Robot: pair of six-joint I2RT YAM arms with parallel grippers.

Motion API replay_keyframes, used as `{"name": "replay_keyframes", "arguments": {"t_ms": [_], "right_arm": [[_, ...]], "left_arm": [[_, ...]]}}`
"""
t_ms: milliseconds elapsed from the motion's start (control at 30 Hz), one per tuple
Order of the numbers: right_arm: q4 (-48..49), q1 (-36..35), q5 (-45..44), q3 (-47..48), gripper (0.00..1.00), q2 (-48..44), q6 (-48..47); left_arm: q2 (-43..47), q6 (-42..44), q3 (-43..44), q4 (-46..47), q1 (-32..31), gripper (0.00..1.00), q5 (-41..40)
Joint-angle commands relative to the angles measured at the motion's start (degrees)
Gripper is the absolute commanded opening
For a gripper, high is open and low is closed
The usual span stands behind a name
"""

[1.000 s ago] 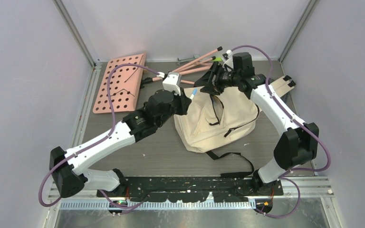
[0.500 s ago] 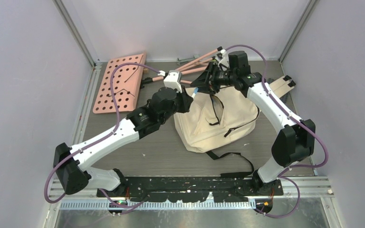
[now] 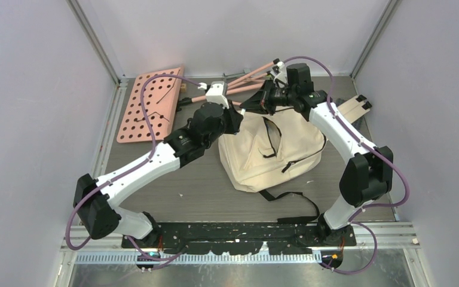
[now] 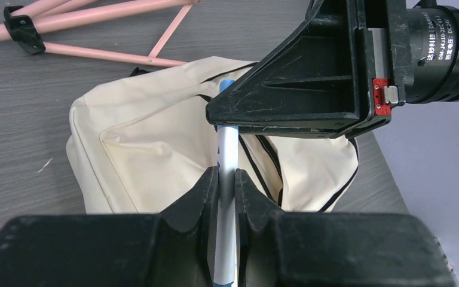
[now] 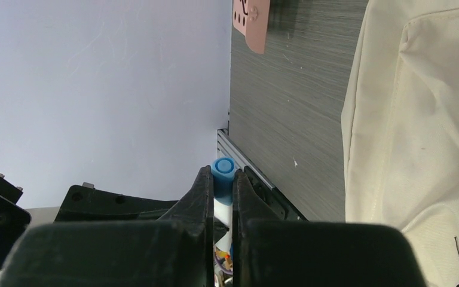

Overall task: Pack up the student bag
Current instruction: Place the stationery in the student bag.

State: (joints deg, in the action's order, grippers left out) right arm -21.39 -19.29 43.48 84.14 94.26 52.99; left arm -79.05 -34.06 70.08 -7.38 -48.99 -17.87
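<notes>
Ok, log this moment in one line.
left tool: shut on white blue-capped marker | right tool: shut on marker | cream cloth backpack: beneath

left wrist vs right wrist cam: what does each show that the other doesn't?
Left wrist only: pink rods, a black zipper on the bag, and the right hand from the side, clamped on the marker. Right wrist only: the marker's blue cap end-on, a pink pegboard corner, the wall. Both: each camera's own hand, left hand included, shut on the marker, plus cream bag cloth and the grey table.
</notes>
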Motion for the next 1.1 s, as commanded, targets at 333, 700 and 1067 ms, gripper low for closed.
{"name": "replay_keyframes", "arguments": {"t_ms": [333,700,1067], "right_arm": [[-6.35,9.2,-12.94,1.72,0.01,-4.01,-12.67],[-19.42,12.39,-23.44,4.43,0.01,-0.37,-36.18],[-11.6,11.94,-20.87,-1.82,0.01,1.51,-38.8]], "left_arm": [[-0.02,-2.5,1.4,-3.0,6.4,0.73,7.78],[-1.59,-7.81,-8.01,-6.62,19.27,0.76,25.0],[-10.01,-4.99,-7.47,-8.33,20.41,0.69,30.24]]}}
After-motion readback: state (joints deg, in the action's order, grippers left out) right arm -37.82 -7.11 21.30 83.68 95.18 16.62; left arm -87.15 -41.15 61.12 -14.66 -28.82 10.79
